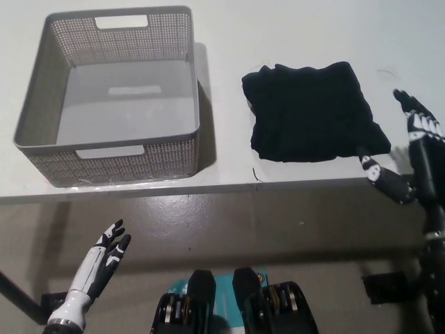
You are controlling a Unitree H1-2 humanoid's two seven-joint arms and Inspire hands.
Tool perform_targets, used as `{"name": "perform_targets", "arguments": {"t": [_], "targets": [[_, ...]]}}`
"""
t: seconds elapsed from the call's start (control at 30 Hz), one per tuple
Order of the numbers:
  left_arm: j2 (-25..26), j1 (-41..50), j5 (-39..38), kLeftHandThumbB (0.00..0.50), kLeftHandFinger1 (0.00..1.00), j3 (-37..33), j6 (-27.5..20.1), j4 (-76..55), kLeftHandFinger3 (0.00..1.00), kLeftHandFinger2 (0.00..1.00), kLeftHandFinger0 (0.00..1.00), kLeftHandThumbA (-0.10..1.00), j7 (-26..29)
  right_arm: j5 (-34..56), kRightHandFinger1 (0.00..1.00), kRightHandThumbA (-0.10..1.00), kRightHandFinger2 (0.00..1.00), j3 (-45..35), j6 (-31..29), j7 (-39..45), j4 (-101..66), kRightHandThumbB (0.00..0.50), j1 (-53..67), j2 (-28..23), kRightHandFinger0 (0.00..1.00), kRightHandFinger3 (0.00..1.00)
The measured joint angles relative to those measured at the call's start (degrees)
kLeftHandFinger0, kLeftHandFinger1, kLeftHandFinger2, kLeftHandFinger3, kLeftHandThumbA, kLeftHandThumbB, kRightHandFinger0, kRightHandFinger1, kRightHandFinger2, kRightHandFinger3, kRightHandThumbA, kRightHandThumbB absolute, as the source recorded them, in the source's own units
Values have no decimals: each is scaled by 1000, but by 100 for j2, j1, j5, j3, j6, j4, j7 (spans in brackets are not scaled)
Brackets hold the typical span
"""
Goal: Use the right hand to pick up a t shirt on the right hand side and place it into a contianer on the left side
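- One folded black t shirt (311,111) lies on the white surface (292,28), right of the empty grey container (108,90).
- Right hand (410,149) hovers released beside the shirt's right edge.
- Left hand (104,254) rests low, released.

The black t-shirt (313,111) lies folded, roughly square and a little rumpled, on the right near the table's near edge. The grey perforated container (108,97) sits upright on the left, seemingly empty, well apart from it.
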Motion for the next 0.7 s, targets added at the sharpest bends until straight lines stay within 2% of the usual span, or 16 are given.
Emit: {"name": "perform_targets", "arguments": {"t": [0.13,0.4,0.47,0.53,0.63,0.7], "targets": [[-1,-38,30,360,888,-3,-1,4,1000,978,843,1000,-1,-165,1000,728,1000,127,151,-6,321,500,-204,23,1000,1000],[0,-119,80,370,881,-3,-13,13,1000,977,833,1000,-1,-374,1000,769,1000,318,358,-7,748,500,-385,21,1000,1000],[0,-120,87,348,887,-3,-14,12,1000,984,840,1000,-1,-404,1000,755,1000,358,392,-7,822,500,-390,20,1000,1000],[0,-118,94,360,888,-3,-13,7,1000,988,842,1000,-2,-480,1000,753,1000,429,451,-7,906,500,-392,16,1000,1000],[0,-119,95,343,887,-3,-14,7,1000,989,843,1000,-4,-527,1000,743,1000,493,482,-7,973,500,-395,15,1000,1000],[1,-119,101,349,885,-3,-14,6,1000,983,850,1000,-3,-570,1000,748,1000,552,491,-7,1039,500,-398,9,1000,1000]]}}
